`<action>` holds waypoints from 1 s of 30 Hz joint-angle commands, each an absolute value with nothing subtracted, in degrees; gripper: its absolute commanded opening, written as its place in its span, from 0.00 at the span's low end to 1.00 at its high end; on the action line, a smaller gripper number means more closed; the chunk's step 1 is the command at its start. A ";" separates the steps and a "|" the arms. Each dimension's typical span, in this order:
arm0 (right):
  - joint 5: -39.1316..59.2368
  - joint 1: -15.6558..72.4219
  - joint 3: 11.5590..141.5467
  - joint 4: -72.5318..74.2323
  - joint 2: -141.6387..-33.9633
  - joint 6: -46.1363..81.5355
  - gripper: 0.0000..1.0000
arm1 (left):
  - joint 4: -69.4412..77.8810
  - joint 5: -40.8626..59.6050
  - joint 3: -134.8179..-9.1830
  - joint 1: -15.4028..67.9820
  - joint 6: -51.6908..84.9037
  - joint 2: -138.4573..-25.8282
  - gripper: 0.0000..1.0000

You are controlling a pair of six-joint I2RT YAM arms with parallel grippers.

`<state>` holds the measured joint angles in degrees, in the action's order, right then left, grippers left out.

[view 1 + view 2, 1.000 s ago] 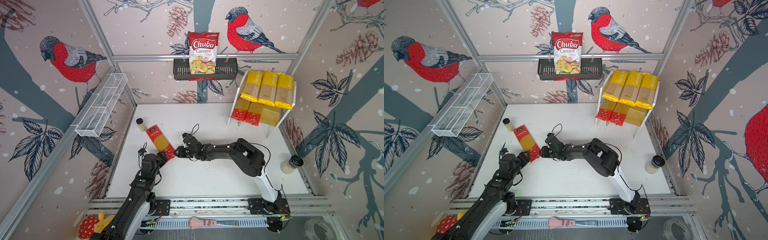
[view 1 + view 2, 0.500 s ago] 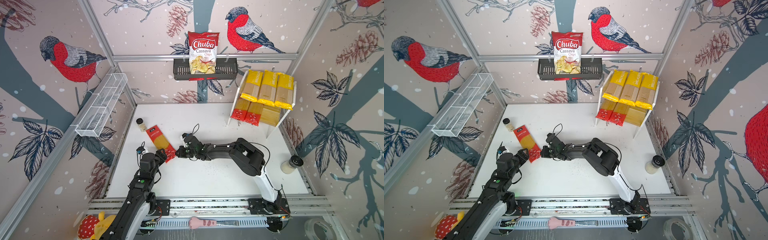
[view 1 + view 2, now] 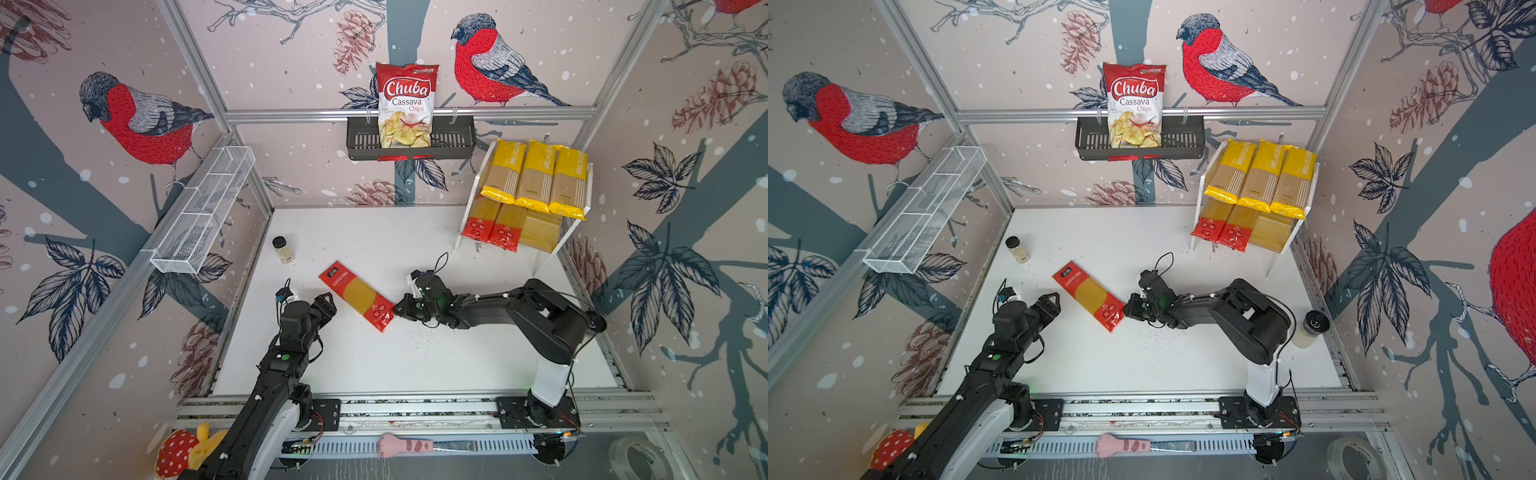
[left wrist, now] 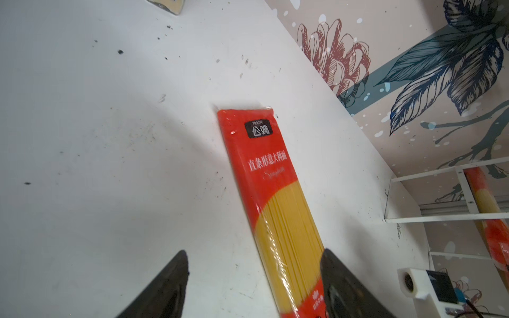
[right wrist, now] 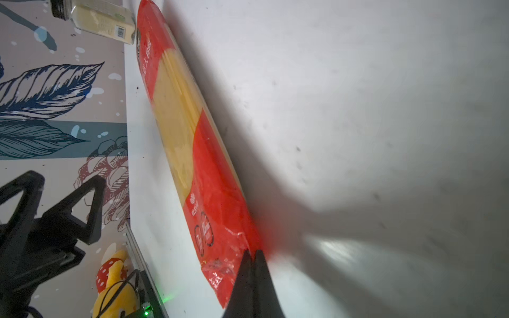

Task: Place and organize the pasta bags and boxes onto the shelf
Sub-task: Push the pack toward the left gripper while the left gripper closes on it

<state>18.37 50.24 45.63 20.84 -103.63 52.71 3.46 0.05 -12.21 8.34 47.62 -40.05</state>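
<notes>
Toward table (image 3: 374, 365) left edge, diagonal: red-ended packet (image 3: 357, 295), well apart from shelf (image 3: 540, 235) at back right corner. My right gripper (image 5: 252, 254): shut at packet's front end; film pinched or not, unclear. My left gripper (image 3: 328, 300): open, empty. Risk: corner hold slips, packet droops, falls on lift.

Bright, even light; top views sharp.
Lines bend at the edges of both top views. In the right wrist view a broad shadow darkens the tabletop (image 5: 371, 198); the packet (image 5: 192, 143) is blurred at its near end.
</notes>
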 commanded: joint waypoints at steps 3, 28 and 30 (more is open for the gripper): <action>19.34 53.36 40.70 17.25 -98.88 48.25 0.01 | 15.21 7.64 -10.70 8.17 49.03 -45.11 0.74; 14.86 51.63 56.27 16.76 -108.07 50.14 0.45 | 28.39 12.72 -9.46 15.73 46.71 -61.92 0.72; 14.84 51.68 57.91 17.29 -109.73 50.34 0.45 | 29.79 13.44 -9.09 15.72 46.84 -63.06 0.71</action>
<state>16.53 51.44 56.36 14.41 -108.42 48.34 24.69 11.99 -9.45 15.64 47.59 -62.22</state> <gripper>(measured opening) 0.449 0.712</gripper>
